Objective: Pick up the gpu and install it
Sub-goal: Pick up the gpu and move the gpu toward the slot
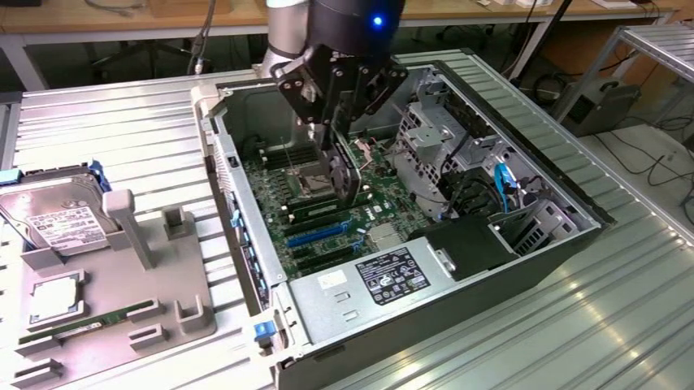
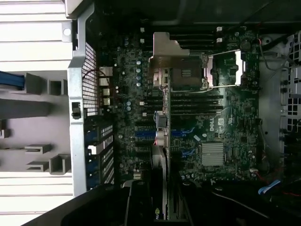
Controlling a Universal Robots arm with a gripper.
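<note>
My gripper (image 1: 334, 134) is shut on the gpu (image 1: 347, 175), a thin dark card that hangs on edge from the fingers. The card is inside the open computer case (image 1: 223, 154), just above the green motherboard (image 1: 325, 223) and beside the CPU socket (image 1: 314, 183). Its lower edge sits near the blue expansion slots (image 1: 314, 236); I cannot tell whether it touches the board. In the wrist view the gpu (image 2: 159, 188) shows edge-on, running over the motherboard (image 2: 221, 122) across the blue slots (image 2: 143, 134) and up to the CPU socket (image 2: 186, 75), which its metal bracket partly overlaps.
A grey parts holder (image 1: 130, 268) stands at the exterior view's left, carrying a hard drive (image 1: 54, 219) and a green RAM stick (image 1: 87, 323). Inside the case are the power supply (image 1: 379, 280), a black shroud (image 1: 472, 244) and a metal drive cage (image 1: 434, 134).
</note>
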